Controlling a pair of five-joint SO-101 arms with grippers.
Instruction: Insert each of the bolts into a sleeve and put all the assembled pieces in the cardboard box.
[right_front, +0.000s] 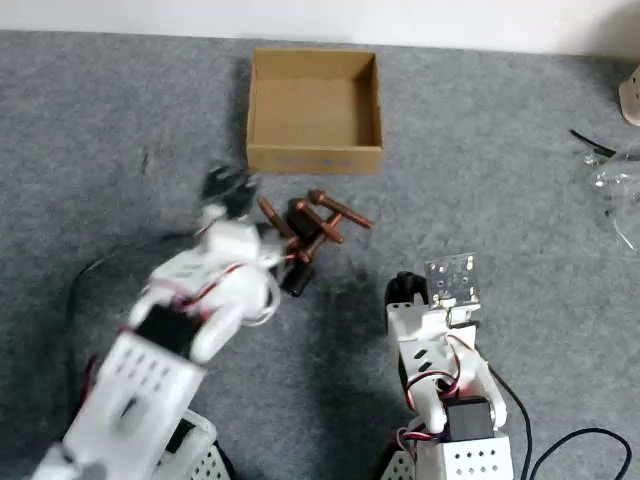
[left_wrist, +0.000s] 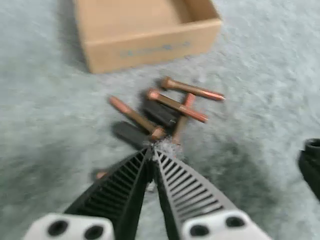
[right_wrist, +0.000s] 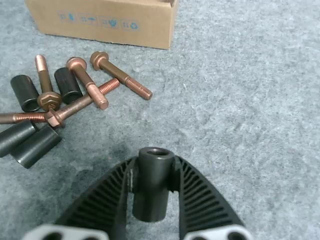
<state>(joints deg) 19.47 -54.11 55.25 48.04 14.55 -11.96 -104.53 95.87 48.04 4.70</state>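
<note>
Several copper bolts (right_front: 340, 208) (left_wrist: 192, 90) (right_wrist: 120, 77) and black sleeves (right_front: 297, 278) (left_wrist: 160, 112) (right_wrist: 37, 145) lie in a loose pile on the grey mat. They are just in front of the cardboard box (right_front: 315, 158) (left_wrist: 150, 47) (right_wrist: 100, 22), whose visible inside holds nothing. My left gripper (right_front: 228, 190) (left_wrist: 151, 150) is shut with nothing in it, its tips well above the mat by the pile. My right gripper (right_front: 405, 290) (right_wrist: 152, 172) hangs to the right of the pile, shut on one black sleeve (right_wrist: 151, 187) that stands open end up.
A clear plastic item with black cables (right_front: 610, 180) lies at the right edge, and a pale object (right_front: 630, 95) sits behind it. A black cable (right_front: 560, 450) loops by the right arm's base. Open mat lies to the right of the pile and box.
</note>
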